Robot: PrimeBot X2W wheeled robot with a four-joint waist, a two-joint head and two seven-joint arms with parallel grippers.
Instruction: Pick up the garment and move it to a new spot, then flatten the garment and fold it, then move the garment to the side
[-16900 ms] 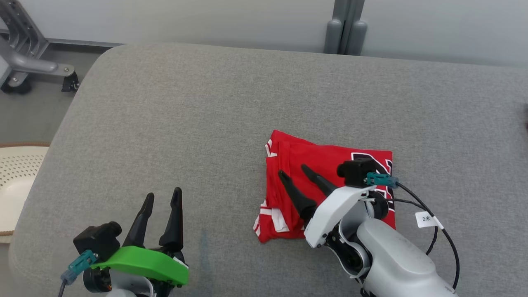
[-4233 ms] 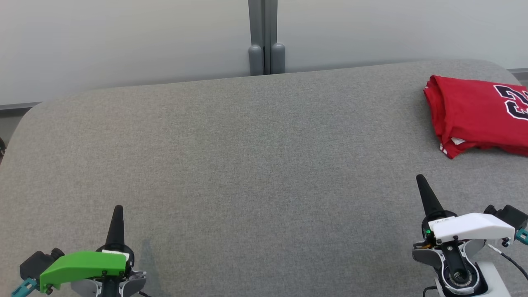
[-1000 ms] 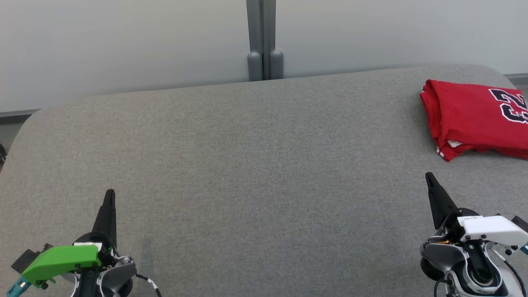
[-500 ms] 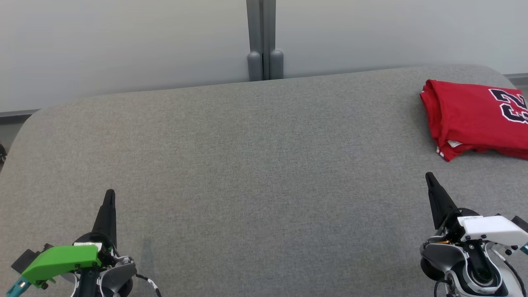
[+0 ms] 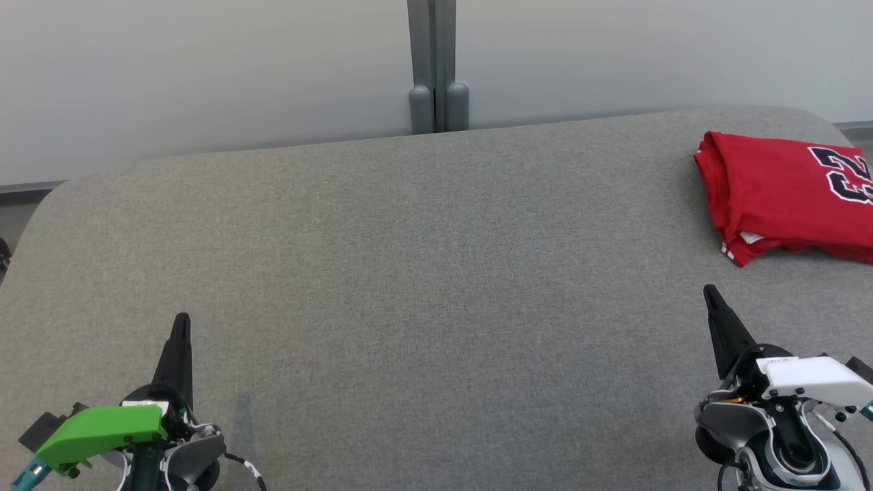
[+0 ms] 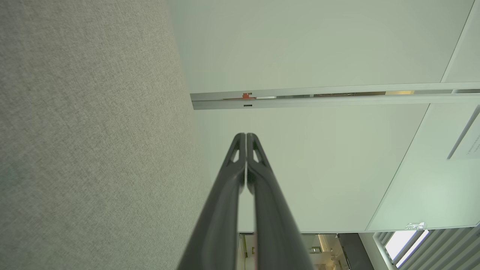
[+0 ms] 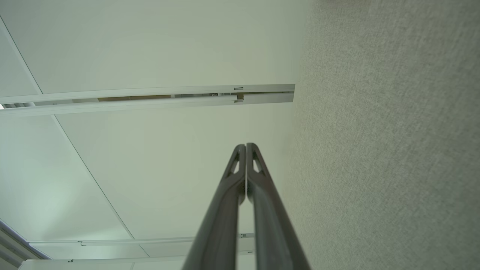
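At the far right of the grey counter [image 5: 409, 273], close to its back corner, lies the garment [image 5: 771, 191], a red jersey folded into a compact, roughly square stack. Dark, white-edged numerals [image 5: 842, 174] face up and run off the head view's right edge. A bit of white trim [image 5: 745, 239] peeps from between the layers at the near left corner. It looks light, soft and limp: thin cloth that would sag and fall open if lifted by a single layer, and probably a little slick, so the layers may slide on one another. Should it need shifting, the safest hold in my judgement is a pinch through the whole thickness at the rounded fold along its left edge, or two holds on opposite sides so the fold keeps. The loose hems at the near edge are poor places. Folded and set aside as it lies, the task appears all but finished. Nearest to it, the right gripper [image 5: 711, 294] hangs short of the garment's near corner without touching it, its two dark fingers pressed together on nothing. Far across the bare counter, the left gripper [image 5: 181, 324] is likewise clenched and empty. Behind the counter stand a pale wall and a grey post [image 5: 438, 102].
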